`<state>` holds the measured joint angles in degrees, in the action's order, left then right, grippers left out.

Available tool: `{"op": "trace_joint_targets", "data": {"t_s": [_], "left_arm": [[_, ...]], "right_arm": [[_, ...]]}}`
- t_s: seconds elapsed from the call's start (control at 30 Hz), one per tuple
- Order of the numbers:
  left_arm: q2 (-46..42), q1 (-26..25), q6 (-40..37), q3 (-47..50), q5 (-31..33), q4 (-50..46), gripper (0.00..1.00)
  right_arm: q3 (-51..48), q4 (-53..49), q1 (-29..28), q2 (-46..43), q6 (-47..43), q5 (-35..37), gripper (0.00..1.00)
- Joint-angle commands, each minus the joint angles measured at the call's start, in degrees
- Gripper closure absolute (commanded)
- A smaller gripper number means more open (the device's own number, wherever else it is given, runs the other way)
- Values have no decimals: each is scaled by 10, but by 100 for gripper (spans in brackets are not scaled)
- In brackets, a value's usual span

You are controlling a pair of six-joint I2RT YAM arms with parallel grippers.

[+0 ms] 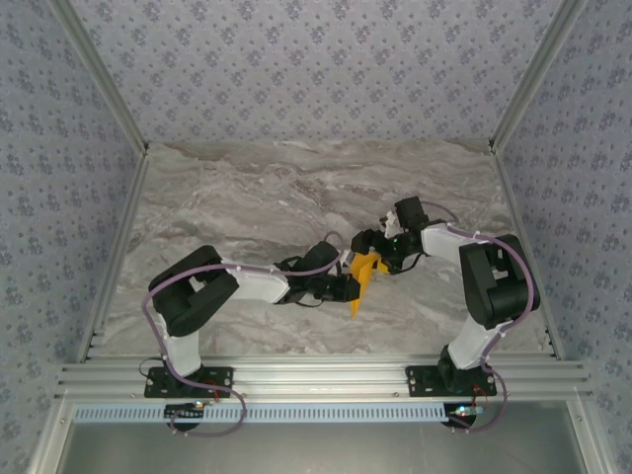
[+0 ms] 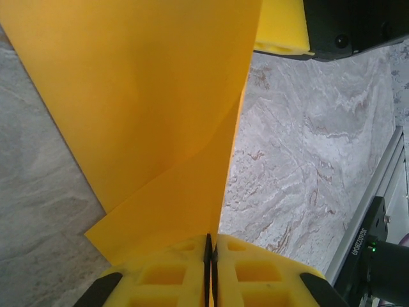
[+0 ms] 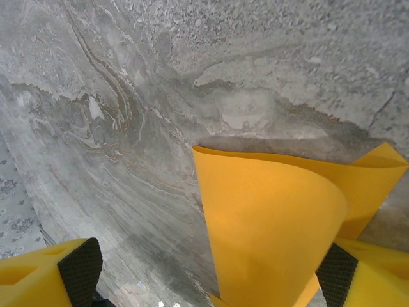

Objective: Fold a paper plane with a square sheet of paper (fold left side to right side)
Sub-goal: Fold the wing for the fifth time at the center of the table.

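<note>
The square sheet of paper (image 1: 367, 276) is orange-yellow and stands curled up off the marble table between the two grippers. My left gripper (image 1: 348, 284) is shut on its near edge; in the left wrist view the yellow fingers (image 2: 172, 275) meet at the gripper's tip (image 2: 211, 240), pinching the sheet (image 2: 160, 115), which shows a diagonal crease. My right gripper (image 1: 380, 247) is open. In the right wrist view the curled sheet (image 3: 268, 224) rises between the black pads (image 3: 80, 268), close to the right-hand one, with the gripper's middle (image 3: 208, 275) at its left edge.
Grey marble tabletop (image 1: 257, 197) stretches behind and to both sides of the grippers. An aluminium rail (image 1: 316, 375) runs along the near edge, and side rails (image 2: 374, 185) border the table. Patterned walls enclose the space.
</note>
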<state>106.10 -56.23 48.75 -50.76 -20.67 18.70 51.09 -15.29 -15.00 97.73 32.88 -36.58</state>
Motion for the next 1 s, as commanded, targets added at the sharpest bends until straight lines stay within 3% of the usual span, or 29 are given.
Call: {"op": "trace_joint_targets", "data": {"t_s": [0.0,0.13,0.37,0.6,0.7,0.97], "left_arm": [[5,3,-3,-5,-16,10,88],[-1,3,-5,-6,-12,4,88],[4,-1,-24,-24,-5,-30,87],[-13,-22,-60,-52,22,-91,67],[-29,-45,-86,-74,56,-146,60],[-24,-116,-141,-158,219,-329,45]], "right_arm": [[12,-22,0,17,-16,26,10],[7,-38,1,15,-15,23,24],[4,-61,0,-1,-14,23,38],[7,-73,1,2,-17,20,57],[7,-75,0,1,-17,20,60],[8,-76,0,5,-15,15,63]]}}
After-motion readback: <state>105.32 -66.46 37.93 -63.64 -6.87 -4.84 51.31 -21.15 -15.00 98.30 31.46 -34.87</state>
